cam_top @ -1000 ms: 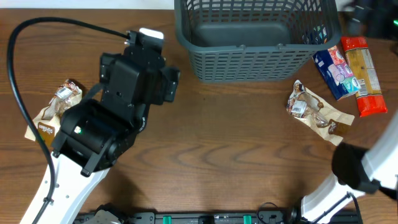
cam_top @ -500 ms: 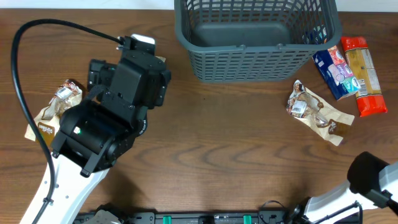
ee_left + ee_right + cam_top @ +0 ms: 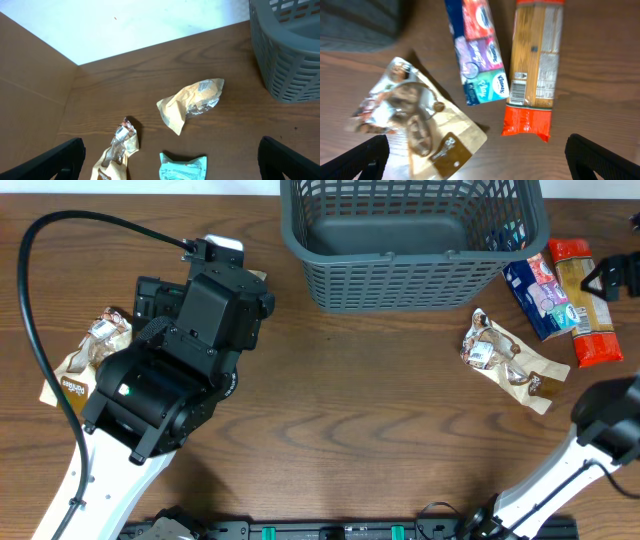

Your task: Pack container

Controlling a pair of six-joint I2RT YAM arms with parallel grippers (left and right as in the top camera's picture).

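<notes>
Left gripper [image 3: 172, 162] fingers apart above crumpled packet [image 3: 192, 102]. Right gripper [image 3: 480, 160] fingers apart above tissue pack [image 3: 477, 50] and pasta packet [image 3: 535, 65]. Container [image 3: 400, 280] on bench [image 3: 380, 410].

White left arm [image 3: 95, 480] links, black joint housings, green light [image 3: 126, 390], looping black cable [image 3: 23, 280], black left claw [image 3: 170, 150]

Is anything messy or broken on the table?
Nothing looks spilled or broken. Some untidy bits: a tan wrapper lies crumpled on the wood beside the basket, and the snack packet near the tissue pack and pasta packet is wrinkled and lying crooked.
</notes>
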